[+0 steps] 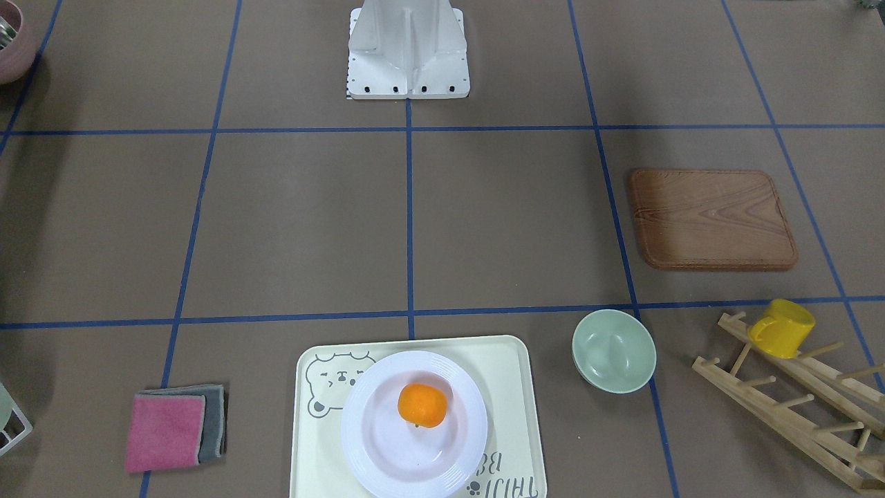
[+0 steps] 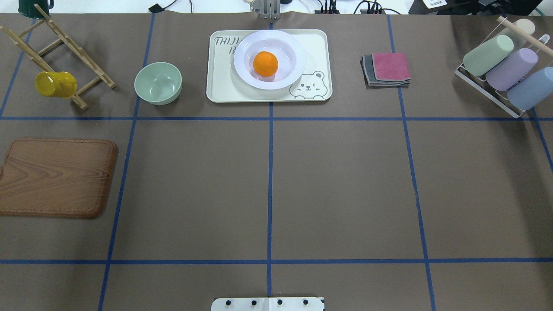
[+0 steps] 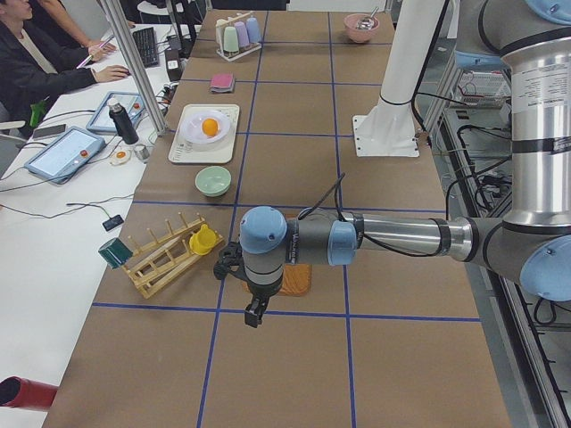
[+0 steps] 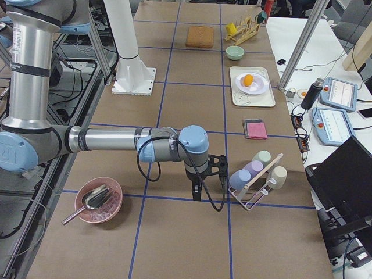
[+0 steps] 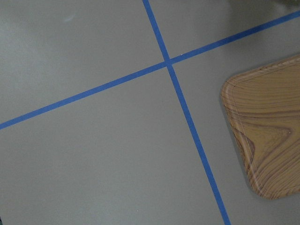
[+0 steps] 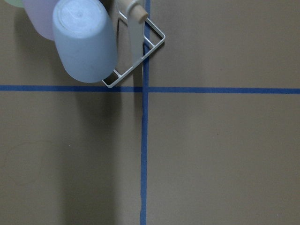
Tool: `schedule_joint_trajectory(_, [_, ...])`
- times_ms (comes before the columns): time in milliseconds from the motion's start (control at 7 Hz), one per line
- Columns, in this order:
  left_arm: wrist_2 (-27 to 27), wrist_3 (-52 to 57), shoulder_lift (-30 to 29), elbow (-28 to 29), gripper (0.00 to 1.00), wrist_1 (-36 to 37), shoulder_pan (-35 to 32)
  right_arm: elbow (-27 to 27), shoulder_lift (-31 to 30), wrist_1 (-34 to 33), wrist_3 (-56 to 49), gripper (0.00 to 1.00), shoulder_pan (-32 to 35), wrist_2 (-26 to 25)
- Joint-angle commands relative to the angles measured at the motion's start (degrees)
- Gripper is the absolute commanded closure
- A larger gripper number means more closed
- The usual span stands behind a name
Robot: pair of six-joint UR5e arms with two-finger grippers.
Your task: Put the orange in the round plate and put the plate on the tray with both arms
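The orange (image 2: 265,63) lies in the middle of the white round plate (image 2: 298,56), and the plate rests on the cream bear tray (image 2: 220,86) at the table's far edge; the front-facing view shows the same orange (image 1: 422,404) on the plate (image 1: 366,443) over the tray (image 1: 505,366). Both arms are far from the tray. My left gripper (image 3: 254,314) hangs over bare table near the wooden board. My right gripper (image 4: 197,195) hangs beside the cup rack. The right one is open; whether the left one is open or shut, I cannot tell.
A wooden board (image 2: 56,177), a pale green bowl (image 2: 157,83) and a yellow mug (image 2: 55,84) on a wooden rack lie on the left. Folded cloths (image 2: 386,69) and a cup rack (image 2: 505,69) lie right. A pink bowl (image 4: 99,200) holds spoons. A person (image 3: 36,62) sits alongside.
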Motion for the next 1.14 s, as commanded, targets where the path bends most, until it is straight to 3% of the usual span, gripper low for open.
schedule_joint_trajectory(0, [-0.4, 0.0, 0.6, -0.9, 0.02, -0.2, 0.1, 0.4, -0.5, 0.1, 0.6, 0.0, 0.6, 0.4])
schedule_joint_trajectory(1000, [-0.3, 0.0, 1.8, -1.6, 0.02, -0.2, 0.1, 0.7, -0.4, 0.2, -0.4, 0.0, 0.6, 0.6])
